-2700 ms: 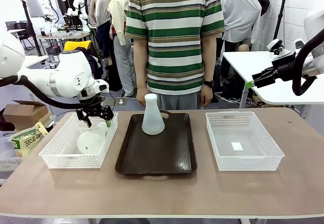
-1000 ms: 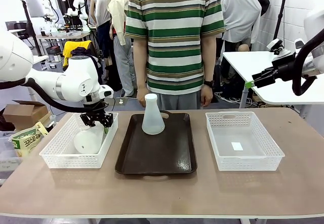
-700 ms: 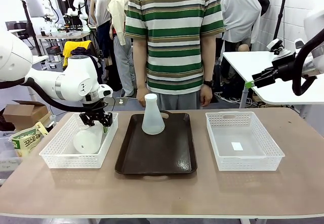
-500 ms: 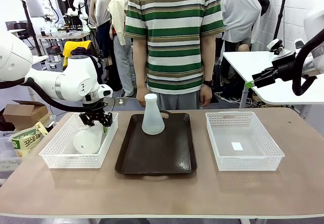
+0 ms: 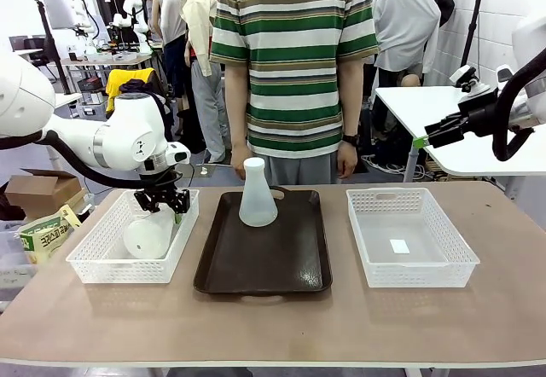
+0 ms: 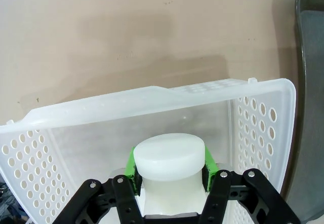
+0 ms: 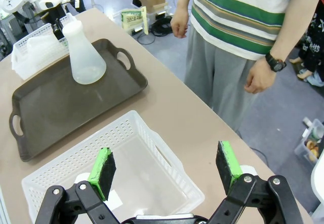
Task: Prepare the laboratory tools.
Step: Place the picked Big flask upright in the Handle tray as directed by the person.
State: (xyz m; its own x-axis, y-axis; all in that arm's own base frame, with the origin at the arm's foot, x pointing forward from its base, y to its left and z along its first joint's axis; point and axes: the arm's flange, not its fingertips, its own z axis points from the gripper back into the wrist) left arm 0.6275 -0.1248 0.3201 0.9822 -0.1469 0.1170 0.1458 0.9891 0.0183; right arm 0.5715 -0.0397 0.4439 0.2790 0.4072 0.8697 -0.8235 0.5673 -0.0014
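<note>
- Compared with a few seconds ago, the left end effector (image 6: 169, 169) has been lowered into the left basket (image 5: 94, 262), and its green pads (image 6: 132, 167) are now clamped on the neck of a flask (image 5: 152, 234).
- Over the last second hardly anything has moved; the grip looks settled, so the lift is judged to be the next step.
- This flask is seen inside the left basket, tilted with its wide base toward the robot and its neck caught between the pads. In the left wrist view its flat round mouth (image 6: 170, 155) sits just above the pads.
- The second flask (image 5: 257, 194) stands upright on the tray (image 5: 264, 266), near the tray's far end.
- The right end effector (image 7: 166, 171) is held spread wide and empty, high above the right basket (image 5: 409, 253).
- Half of the task is judged done: one flask on the tray, one gripped but not yet lifted out.
- Both flasks are frosted translucent plastic, conical, with a broad base and a narrow neck.
- The baskets are white plastic with perforated walls; the tray is dark brown, smooth, with cut-out handles.
- The desk (image 5: 273, 326) is a matte tan surface.
- A person in a striped shirt (image 5: 294, 53) stands at the far side, hands down.
</note>
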